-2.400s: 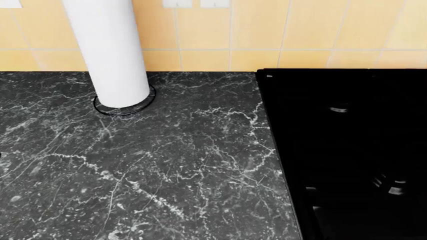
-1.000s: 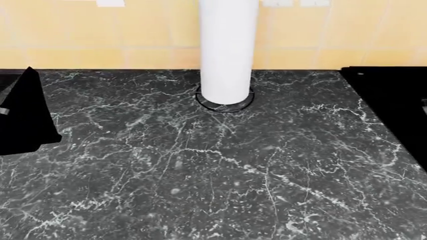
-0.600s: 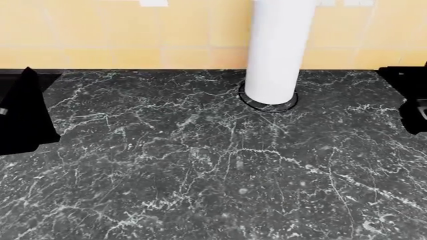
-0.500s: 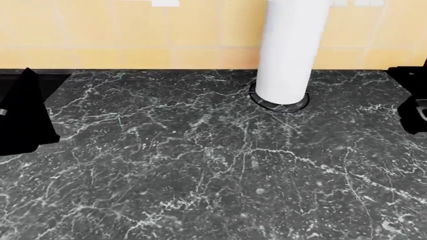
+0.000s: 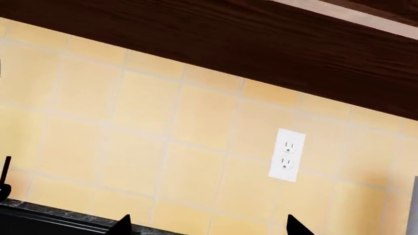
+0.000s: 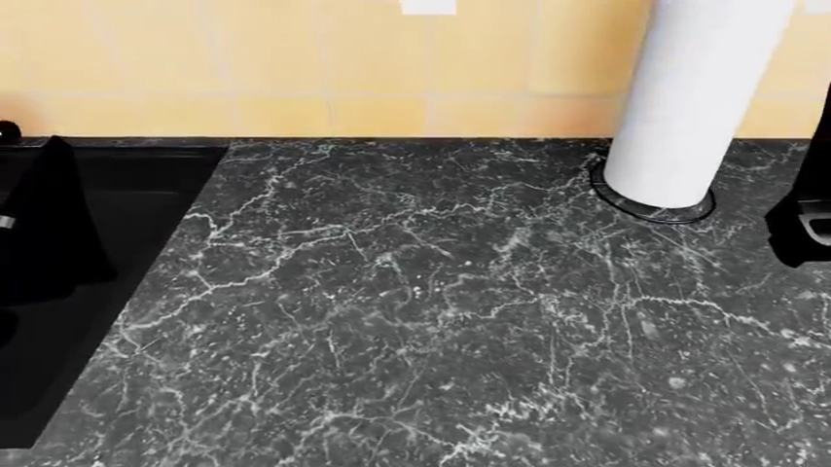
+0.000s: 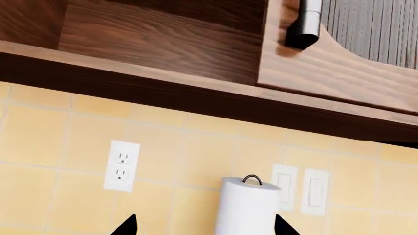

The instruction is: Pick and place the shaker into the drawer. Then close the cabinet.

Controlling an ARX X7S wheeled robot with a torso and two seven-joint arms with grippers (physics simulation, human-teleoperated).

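The shaker and the drawer are out of view in every frame. My left gripper (image 5: 209, 229) is open; only its two black fingertips (image 5: 124, 225) show, wide apart, with bare yellow tiled wall between them. My right gripper (image 7: 205, 228) is open too, its fingertips (image 7: 128, 226) spread before the wall and the paper towel roll (image 7: 248, 208), holding nothing. In the head view a black part of my left arm (image 6: 50, 224) shows at the left edge and a black part of my right arm (image 6: 803, 226) at the right edge.
Black marble countertop (image 6: 429, 311) with a black sink (image 6: 150, 199) at the left. A white paper towel roll (image 6: 686, 97) stands at the back right. Wall outlet (image 5: 286, 154). Overhead hangs a dark wood wall cabinet (image 7: 156, 41) whose ribbed door (image 7: 365, 34) has a metal handle (image 7: 306, 22).
The head view has swung left: the paper towel roll slid from left to right across the frame, the black cooktop left the view, and the sink came in at the left.
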